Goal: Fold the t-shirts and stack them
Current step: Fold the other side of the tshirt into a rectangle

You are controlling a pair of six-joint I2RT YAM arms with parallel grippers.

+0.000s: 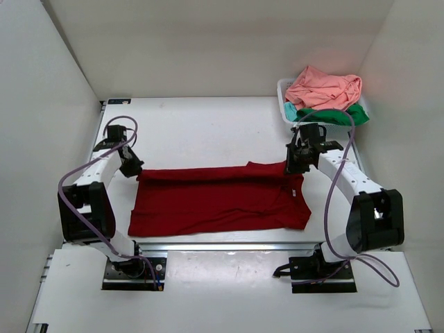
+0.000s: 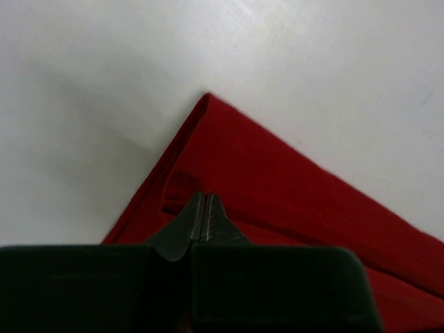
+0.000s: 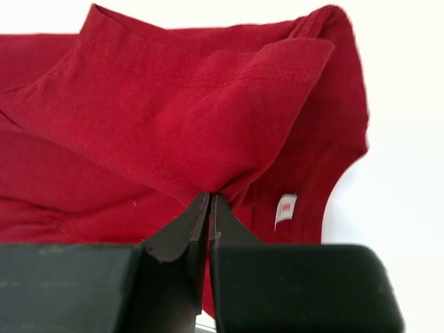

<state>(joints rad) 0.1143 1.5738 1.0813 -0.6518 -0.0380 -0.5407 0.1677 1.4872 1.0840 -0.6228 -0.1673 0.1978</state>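
The dark red t-shirt [image 1: 218, 199] lies folded lengthwise as a wide band across the table's front middle. My left gripper [image 1: 130, 166] is shut on its far left corner; in the left wrist view the gripper [image 2: 204, 198] pinches the red cloth [image 2: 291, 187] near that corner. My right gripper [image 1: 297, 164] is shut on the shirt's far right edge by the collar; the right wrist view shows the gripper [image 3: 209, 198] holding a lifted fold of red cloth [image 3: 187, 111], with a white label [image 3: 285, 207] beside it. The salmon pink t-shirt [image 1: 323, 89] and the green t-shirt [image 1: 340, 114] lie in the basket.
A white lattice basket [image 1: 284, 94] stands at the back right corner with a bit of teal cloth [image 1: 290, 111] under the shirts. White walls enclose the table on the left, back and right. The arm bases sit at the near edge.
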